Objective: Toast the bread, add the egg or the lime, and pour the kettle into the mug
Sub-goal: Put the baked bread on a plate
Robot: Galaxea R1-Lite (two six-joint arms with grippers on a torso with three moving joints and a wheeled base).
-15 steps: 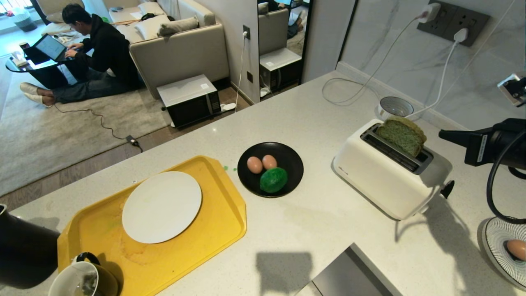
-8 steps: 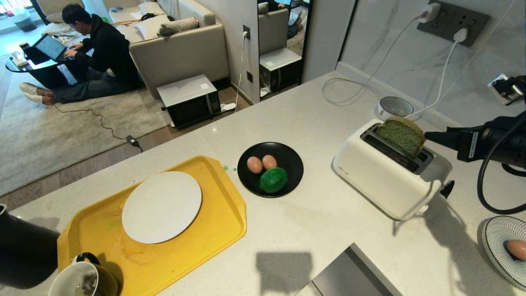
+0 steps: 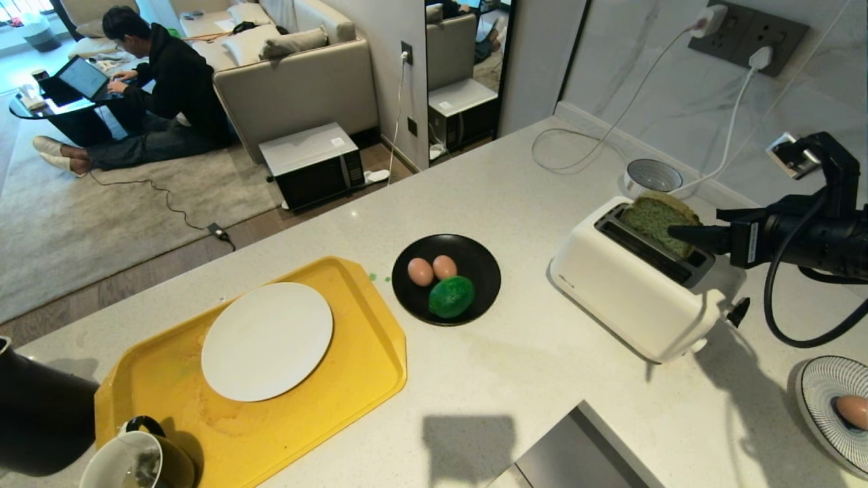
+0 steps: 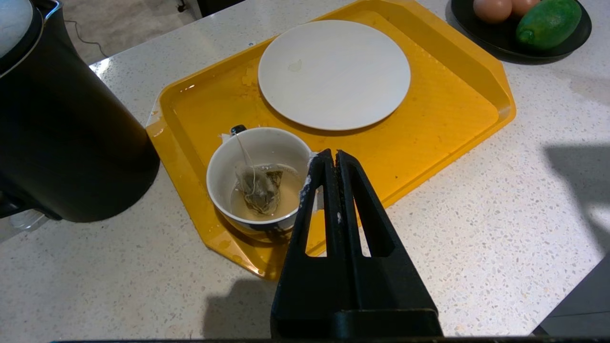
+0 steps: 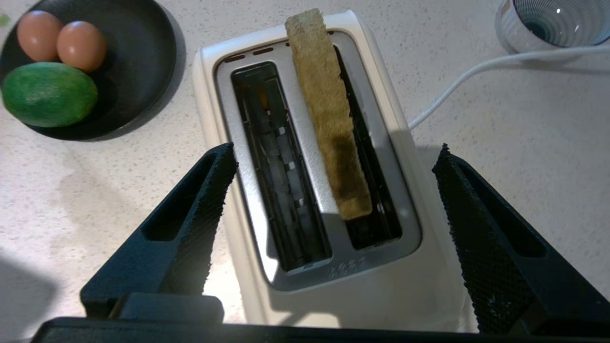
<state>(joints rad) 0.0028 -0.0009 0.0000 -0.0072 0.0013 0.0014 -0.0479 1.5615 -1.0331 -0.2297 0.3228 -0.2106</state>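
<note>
Bread up in toaster, right | right gripper fingers spread above, left gripper clenched | egg, pour left.

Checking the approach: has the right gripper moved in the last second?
Yes. The right gripper has advanced leftward over the toaster, reaching the bread.

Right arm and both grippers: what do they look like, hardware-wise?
The right gripper has two black wedge-shaped fingers with cut-out slots and rough textured inner pads. The right arm is a black cylinder with a white label, a looping black cable and a small camera block on top. The left gripper has matching black slotted fingers, flecked white.
</note>
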